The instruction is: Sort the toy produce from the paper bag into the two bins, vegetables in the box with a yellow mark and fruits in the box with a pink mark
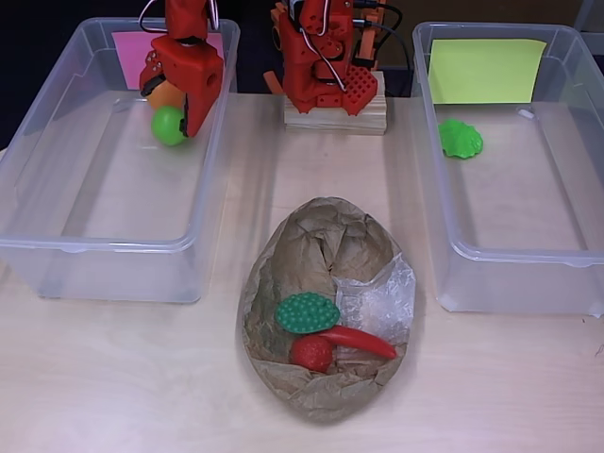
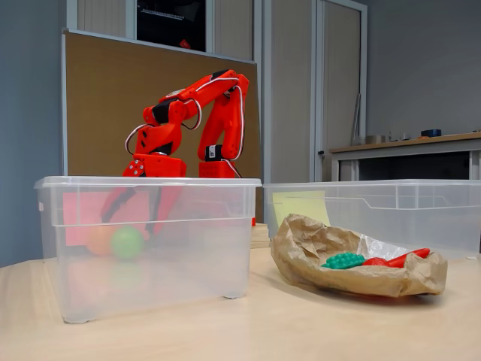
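Upper left of the overhead view: your gripper (image 1: pixel 179 118) sat low inside the pink-marked bin (image 1: pixel 57 250), its fingers opening beside the green ball (image 1: pixel 168 125). An orange fruit (image 1: pixel 159 94) lay just behind it, touching or nearly so; I couldn't tell which. In the fixed view the ball (image 2: pixel 126 242) looked to be at the bin floor. Judgement: the release needed only an opening. The remaining produce lay lower centre in the paper bag (image 1: pixel 326 245), well apart.

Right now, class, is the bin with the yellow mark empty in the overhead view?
No, a green leafy toy lies in the yellow-marked bin.
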